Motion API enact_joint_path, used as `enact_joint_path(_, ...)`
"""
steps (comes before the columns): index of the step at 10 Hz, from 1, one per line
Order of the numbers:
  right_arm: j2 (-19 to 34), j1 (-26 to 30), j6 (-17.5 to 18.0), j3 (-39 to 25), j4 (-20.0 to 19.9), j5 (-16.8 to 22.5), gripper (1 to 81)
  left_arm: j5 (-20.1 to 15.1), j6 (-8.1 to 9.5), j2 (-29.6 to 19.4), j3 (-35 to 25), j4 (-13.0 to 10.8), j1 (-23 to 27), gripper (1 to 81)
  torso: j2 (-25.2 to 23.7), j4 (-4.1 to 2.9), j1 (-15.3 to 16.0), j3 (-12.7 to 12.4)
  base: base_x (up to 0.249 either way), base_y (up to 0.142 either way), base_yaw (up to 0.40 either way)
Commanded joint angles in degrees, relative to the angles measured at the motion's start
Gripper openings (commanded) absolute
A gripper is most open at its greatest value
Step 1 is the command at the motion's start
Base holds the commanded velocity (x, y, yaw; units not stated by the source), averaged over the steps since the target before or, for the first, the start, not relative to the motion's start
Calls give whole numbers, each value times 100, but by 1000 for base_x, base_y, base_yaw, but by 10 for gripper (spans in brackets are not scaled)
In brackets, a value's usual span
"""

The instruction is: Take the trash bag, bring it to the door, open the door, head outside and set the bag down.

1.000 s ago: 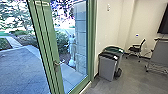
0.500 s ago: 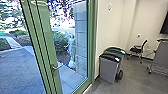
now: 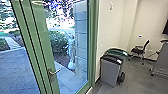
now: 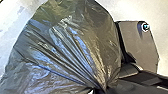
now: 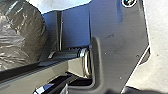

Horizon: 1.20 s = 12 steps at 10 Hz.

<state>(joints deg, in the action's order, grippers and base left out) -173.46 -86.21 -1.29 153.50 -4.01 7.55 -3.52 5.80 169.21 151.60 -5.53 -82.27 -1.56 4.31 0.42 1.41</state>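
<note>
- green-lidded bin (image 3: 117, 52), partly hidden from me behind the black-lidded bin (image 3: 109, 72);
- door (image 3: 41, 42), top and foot cut off;
- pale figure (image 3: 71, 51) outside, blurred;
- trash bag (image 4: 70, 42), cut off

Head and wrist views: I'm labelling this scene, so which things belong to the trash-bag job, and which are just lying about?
Part of the job:
- trash bag
- green-framed door
- door handle
- paved yard

Just there:
- black-lidded bin
- green-lidded bin
- office chair
- bush
</note>
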Motion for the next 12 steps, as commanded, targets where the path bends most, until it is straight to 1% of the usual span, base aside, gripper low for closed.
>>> enact_joint_path(1,-25,293,-20,12,23,388,811,-43,-44,-36,1,-27,286,10,0,0,0,2,183,0,0)
enact_joint_path(12,-60,293,-20,29,23,379,811,-52,-44,8,1,-44,277,10,0,0,0,0,189,0,0)
